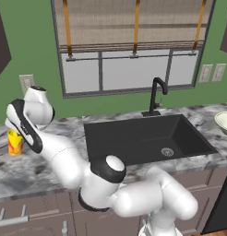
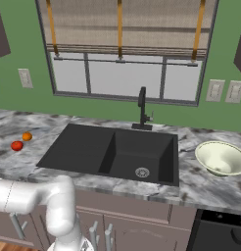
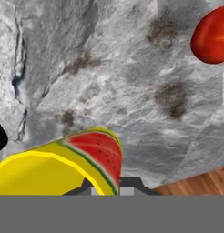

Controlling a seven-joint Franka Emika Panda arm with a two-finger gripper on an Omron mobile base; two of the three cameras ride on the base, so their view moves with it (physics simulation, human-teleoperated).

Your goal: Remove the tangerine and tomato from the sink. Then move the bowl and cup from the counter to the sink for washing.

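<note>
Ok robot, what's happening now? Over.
Fingers shut on small yellow cup's rim. Black sink empty. Red tomato, orange tangerine on marbled counter.

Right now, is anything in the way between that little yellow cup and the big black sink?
Yes: the tomato and tangerine lie between the yellow cup, pinched at its rim by the gripper, and the black sink.

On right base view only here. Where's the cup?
Observer: The cup is on the counter, far left of the sink, per the left base view.
Operator: Grasped yet?
Observer: Yes. In the hand view, the fingers are shut on the cup's rim, with the wall between them.
Operator: Any marking to confirm it's the right one?
Observer: Yellow, with a watermelon-slice print on its side, red flesh and green rind.
</note>
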